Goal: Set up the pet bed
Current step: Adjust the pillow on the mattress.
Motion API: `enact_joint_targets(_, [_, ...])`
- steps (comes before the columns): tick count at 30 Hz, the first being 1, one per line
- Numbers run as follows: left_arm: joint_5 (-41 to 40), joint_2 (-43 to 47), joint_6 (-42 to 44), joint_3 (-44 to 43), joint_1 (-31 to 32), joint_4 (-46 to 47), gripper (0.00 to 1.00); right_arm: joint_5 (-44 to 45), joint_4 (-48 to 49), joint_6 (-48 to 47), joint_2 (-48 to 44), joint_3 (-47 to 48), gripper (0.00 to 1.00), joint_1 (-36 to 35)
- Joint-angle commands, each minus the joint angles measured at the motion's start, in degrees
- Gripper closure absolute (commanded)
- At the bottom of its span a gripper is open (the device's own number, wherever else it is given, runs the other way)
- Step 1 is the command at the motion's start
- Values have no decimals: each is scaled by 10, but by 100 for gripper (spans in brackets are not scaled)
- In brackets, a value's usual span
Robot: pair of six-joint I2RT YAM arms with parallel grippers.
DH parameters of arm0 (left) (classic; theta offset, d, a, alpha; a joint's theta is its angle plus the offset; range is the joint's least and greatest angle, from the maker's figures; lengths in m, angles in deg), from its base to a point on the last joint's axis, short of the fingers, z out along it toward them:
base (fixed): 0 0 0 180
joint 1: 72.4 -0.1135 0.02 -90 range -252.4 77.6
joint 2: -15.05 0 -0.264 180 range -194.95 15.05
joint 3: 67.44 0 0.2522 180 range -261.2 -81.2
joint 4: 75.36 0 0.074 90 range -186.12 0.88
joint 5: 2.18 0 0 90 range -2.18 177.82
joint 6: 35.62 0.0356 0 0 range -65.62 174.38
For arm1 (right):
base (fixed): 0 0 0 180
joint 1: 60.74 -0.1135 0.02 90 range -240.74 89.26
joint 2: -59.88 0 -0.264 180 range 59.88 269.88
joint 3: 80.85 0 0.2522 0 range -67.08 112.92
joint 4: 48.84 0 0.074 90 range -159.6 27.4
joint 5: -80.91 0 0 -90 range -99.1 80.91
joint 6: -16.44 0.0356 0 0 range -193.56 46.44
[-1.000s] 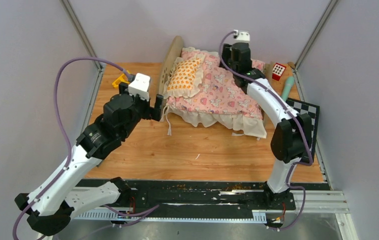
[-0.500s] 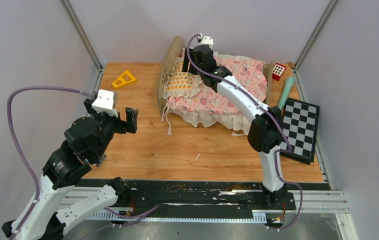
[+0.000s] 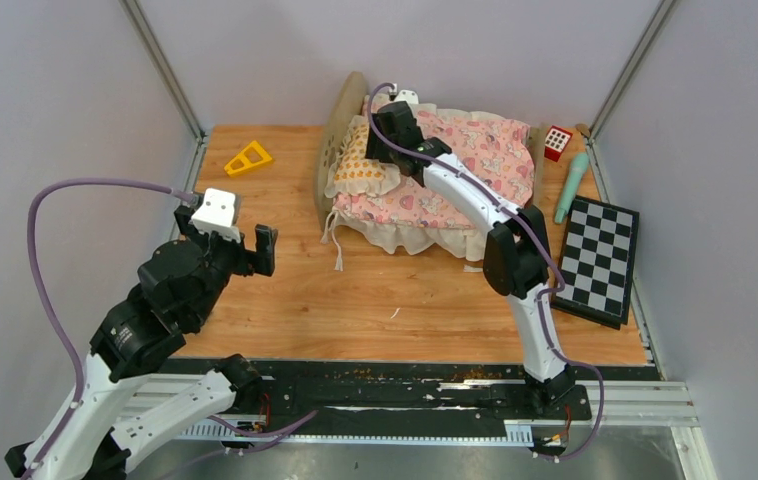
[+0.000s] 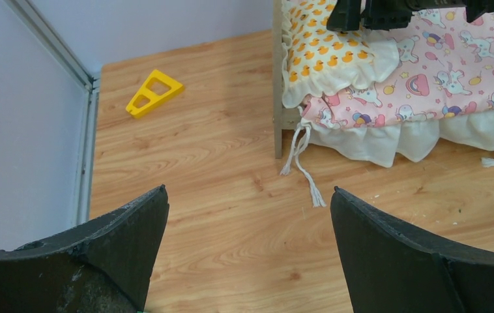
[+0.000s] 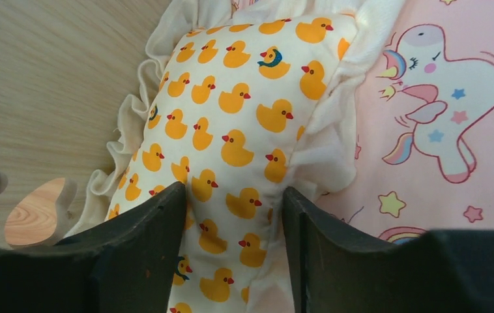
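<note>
The pet bed [image 3: 338, 140] stands at the back of the table, its light-wood headboard on the left and a pink unicorn quilt [image 3: 465, 165] spread over it. A frilled pillow with orange ducks [image 5: 231, 130] lies against the headboard. My right gripper [image 5: 233, 189] reaches over the bed, its two fingers pressed into either side of the pillow [image 3: 363, 165]. My left gripper [image 4: 247, 189] hovers open and empty over bare wood, left of the bed [image 4: 277, 98]. In the top view the left gripper [image 3: 235, 245] is well apart from the bed.
A yellow triangle block [image 3: 248, 158] lies at the back left. On the right are a red block [image 3: 557, 142], a teal handle-like tool [image 3: 571, 185] and a checkerboard [image 3: 600, 260]. A white tie string [image 3: 336, 245] trails from the bed's front left corner.
My right gripper moved from over the back middle of the bed down to the pillow and set its fingers around it. The left arm drew back from the headboard toward the left front.
</note>
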Motion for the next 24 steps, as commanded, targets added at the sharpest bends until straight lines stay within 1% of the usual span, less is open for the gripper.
enact_joint_targets(1, [0,7,-4,3,-3,7,0,-17,32,16,1,-3,56,-4])
enact_joint_targets(3, [0,6,-5,5,-3,5,0,-22,52,20,-10,-24,72,-3])
enact_joint_targets(5, [0,6,-7,7,-3,5,0,-21,78,22,-32,-49,85,-3])
enact_joint_targets(7, [-1,7,-10,7,-3,5,0,-14,111,20,-60,-79,97,-3])
enact_joint_targets(8, [-1,6,-12,6,-3,4,0,-9,129,21,-76,-104,100,-2])
enact_joint_targets(10, [1,7,-15,5,-3,2,0,-11,166,28,-111,-138,100,2])
enact_joint_targets(14, [-4,10,-16,3,-3,1,0,-44,224,58,-169,-187,100,18])
enact_joint_targets(17, [-3,12,-19,2,-3,1,0,-74,298,93,-207,-232,100,29])
enact_joint_targets(20, [-2,11,-20,2,-3,0,0,-94,347,125,-225,-258,100,35])
enact_joint_targets(24, [0,10,-23,3,-3,-1,0,-93,395,160,-227,-280,100,39])
